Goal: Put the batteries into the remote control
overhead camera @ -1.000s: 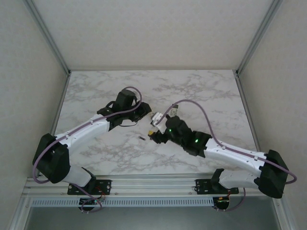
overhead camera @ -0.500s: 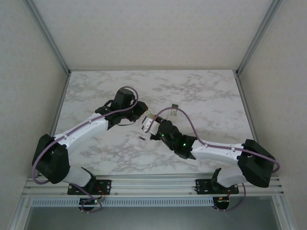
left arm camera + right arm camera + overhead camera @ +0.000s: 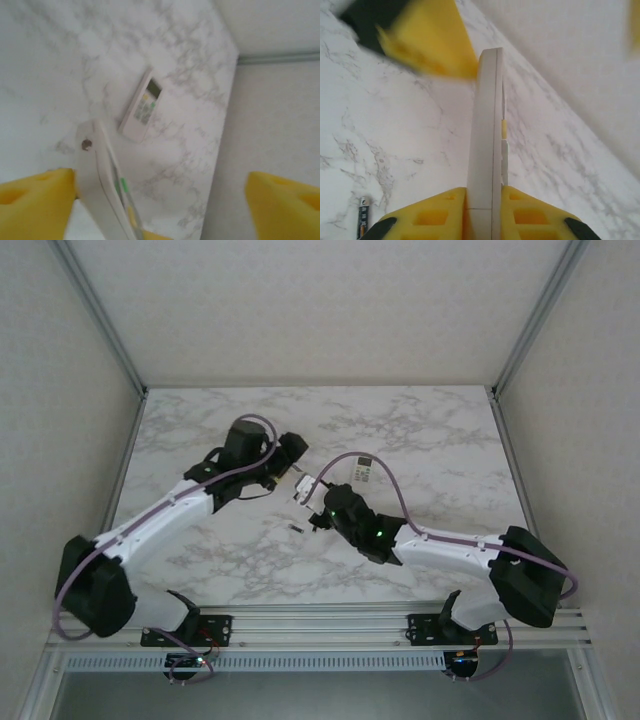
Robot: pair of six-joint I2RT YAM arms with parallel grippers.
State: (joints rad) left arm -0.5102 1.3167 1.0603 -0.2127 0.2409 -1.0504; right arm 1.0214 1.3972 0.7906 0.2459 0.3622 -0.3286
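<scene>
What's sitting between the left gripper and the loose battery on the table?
The white remote, clamped in the right gripper, lies roughly on the line from the open left gripper to the battery in the top view. Bare marble surrounds the battery itself.

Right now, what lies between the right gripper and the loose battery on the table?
Nothing but bare marble table, as the right wrist view shows: the right gripper, shut on a white remote, hangs beside the battery.
</scene>
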